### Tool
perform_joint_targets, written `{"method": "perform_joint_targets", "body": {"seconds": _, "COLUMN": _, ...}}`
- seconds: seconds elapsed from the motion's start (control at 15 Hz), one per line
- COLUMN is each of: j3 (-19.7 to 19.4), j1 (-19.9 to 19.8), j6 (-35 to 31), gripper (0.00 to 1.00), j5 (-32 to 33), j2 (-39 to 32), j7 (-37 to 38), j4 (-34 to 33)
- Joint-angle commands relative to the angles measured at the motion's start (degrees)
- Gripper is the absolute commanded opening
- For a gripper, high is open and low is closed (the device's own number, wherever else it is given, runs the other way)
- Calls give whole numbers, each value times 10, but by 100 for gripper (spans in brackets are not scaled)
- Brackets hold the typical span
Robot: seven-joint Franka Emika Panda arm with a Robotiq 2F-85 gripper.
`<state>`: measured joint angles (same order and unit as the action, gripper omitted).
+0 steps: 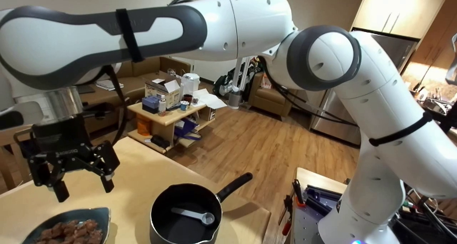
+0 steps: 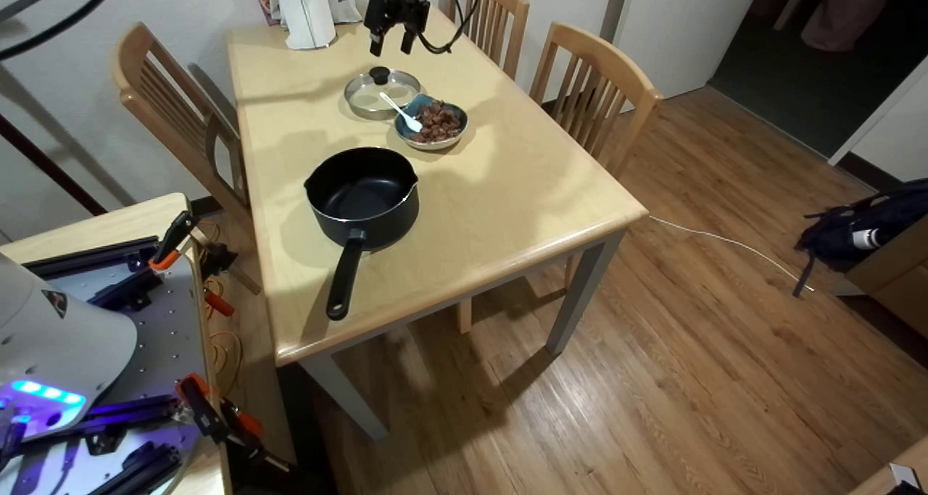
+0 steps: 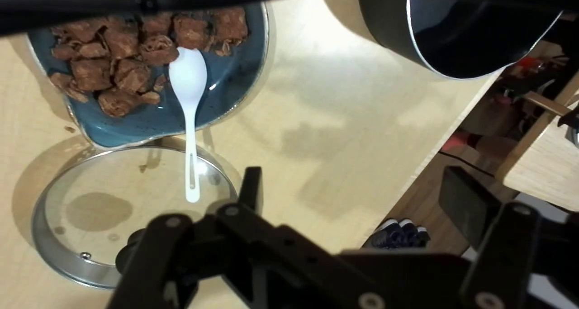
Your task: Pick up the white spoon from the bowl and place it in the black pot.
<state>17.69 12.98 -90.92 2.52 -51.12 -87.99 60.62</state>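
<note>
A white spoon (image 2: 407, 118) rests head-down in the blue-grey bowl (image 2: 433, 146) among brown chunks; its handle crosses the rim. In the wrist view the spoon (image 3: 190, 87) lies across the bowl (image 3: 226, 92), its handle over the glass lid. The bowl (image 1: 84, 212) is cut off in an exterior view. The black pot (image 2: 397, 221) stands nearer the table end, also in the wrist view (image 3: 384, 26). A pale small-headed spoon (image 1: 192, 214) lies inside the pot (image 1: 178, 233) in an exterior view; elsewhere it is hidden. My gripper (image 1: 85, 188) is open and empty above the table (image 3: 357, 191).
A glass lid (image 3: 43, 236) with black knob (image 2: 379, 75) lies beside the bowl. Wooden chairs (image 2: 602, 82) stand along the table (image 2: 522, 212). White packets (image 2: 308, 9) stand at the far end. The pot handle (image 2: 346, 274) points toward a table corner.
</note>
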Motion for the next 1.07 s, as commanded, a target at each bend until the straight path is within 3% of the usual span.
{"method": "perform_joint_targets", "body": {"seconds": 0.0, "j3": -14, "j1": 16, "j6": -42, "gripper": 100, "j5": 27, "j2": -6, "j7": 13, "j4": 6}}
{"method": "perform_joint_targets", "body": {"seconds": 0.47, "j3": -26, "j1": 88, "j6": -116, "gripper": 100, "j5": 60, "j2": -135, "j7": -33, "j4": -81}}
{"method": "perform_joint_targets", "body": {"seconds": 0.53, "j3": -25, "j1": 91, "j6": -88, "gripper": 100, "j5": 56, "j2": -122, "j7": -34, "j4": -99}}
{"method": "perform_joint_targets", "body": {"seconds": 0.6, "j3": -24, "j1": 81, "j6": -113, "gripper": 100, "j5": 48, "j2": -109, "j7": -14, "j4": -39}}
{"method": "perform_joint_targets", "body": {"seconds": 0.93, "j3": -26, "j1": 94, "j6": -101, "gripper": 100, "j5": 48, "j2": -118, "j7": -17, "j4": -86}}
{"method": "perform_joint_targets", "body": {"seconds": 1.0, "j3": -30, "j1": 93, "j6": -112, "gripper": 100, "j5": 41, "j2": -121, "j7": 11, "j4": -85}}
